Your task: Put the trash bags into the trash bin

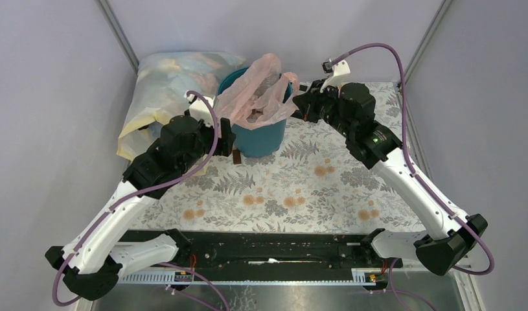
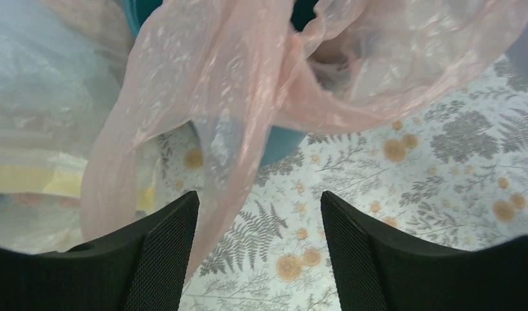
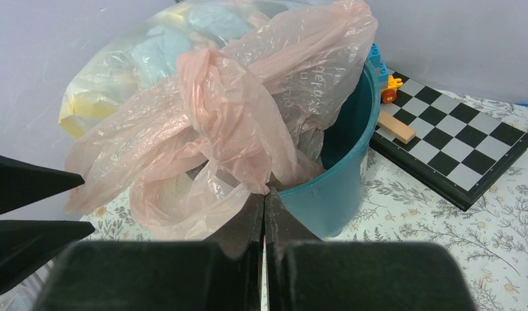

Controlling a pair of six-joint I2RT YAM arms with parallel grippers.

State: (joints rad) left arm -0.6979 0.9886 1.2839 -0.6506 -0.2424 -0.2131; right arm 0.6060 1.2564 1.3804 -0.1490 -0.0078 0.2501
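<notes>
Right now the right gripper (image 3: 264, 194) has its two fingers pressed together, and a thin bit of pink film looks caught between them. Just past its tips is the trash bag (image 3: 229, 123), and right behind that is the rim of the trash bin (image 3: 342, 162).

The left gripper (image 2: 260, 197) has its fingers spread apart. A loose flap of the bag hangs down in front of it and dips toward the gap, but nothing is squeezing it.

The job looks about half done. Some of the bag sits inside the bin. A lot of it puffs up over the top, and one long flap spills over the rim on the left gripper's side. I think the bag needs to be pushed down until none of it hangs out.

The bag's long way runs across the bin's mouth, from the right gripper over to the left gripper. Its bunched top points up and its loose end points down at the table (image 3: 442, 259). The bin stands straight, mouth up. Left of the bin lies a big clear sack (image 3: 138, 58).
</notes>
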